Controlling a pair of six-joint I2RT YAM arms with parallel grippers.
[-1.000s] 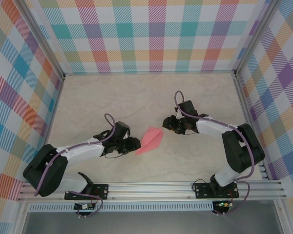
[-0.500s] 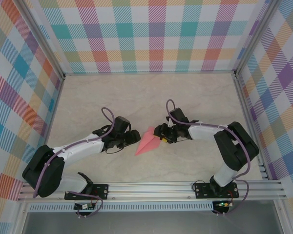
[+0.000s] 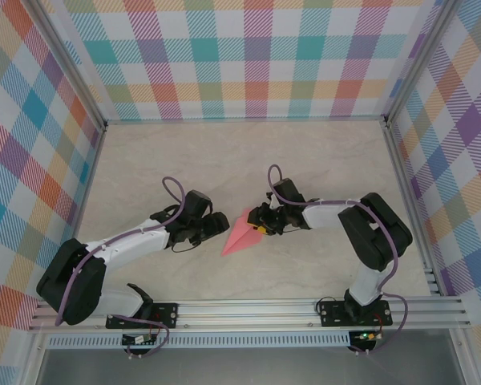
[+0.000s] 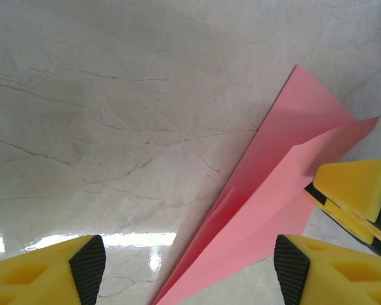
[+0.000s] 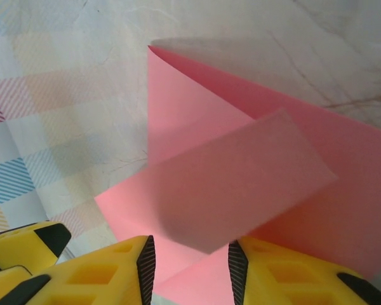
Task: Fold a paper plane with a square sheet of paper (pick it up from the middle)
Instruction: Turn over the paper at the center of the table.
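Note:
The paper plane (image 3: 240, 234), a salmon-pink pointed dart, lies on the marble table between both arms, its nose toward the near left. My left gripper (image 3: 220, 225) sits at its left side, open wide, and the paper (image 4: 286, 165) runs diagonally between the fingertips (image 4: 82, 270). My right gripper (image 3: 261, 222) is at the plane's far right end. Its jaws stand a little apart with a raised flap (image 5: 241, 171) of the paper between them, and no pinch shows. One right finger (image 4: 355, 197) appears in the left wrist view.
Marble tabletop (image 3: 224, 160) with checked walls at the back and both sides. An aluminium rail (image 3: 248, 313) runs along the near edge at the arm bases. A left finger (image 5: 25, 244) shows low left in the right wrist view.
My left gripper has opened wider and shifted slightly up and a touch left. My right gripper has moved left onto the plane's far end, and its jaws have narrowed.

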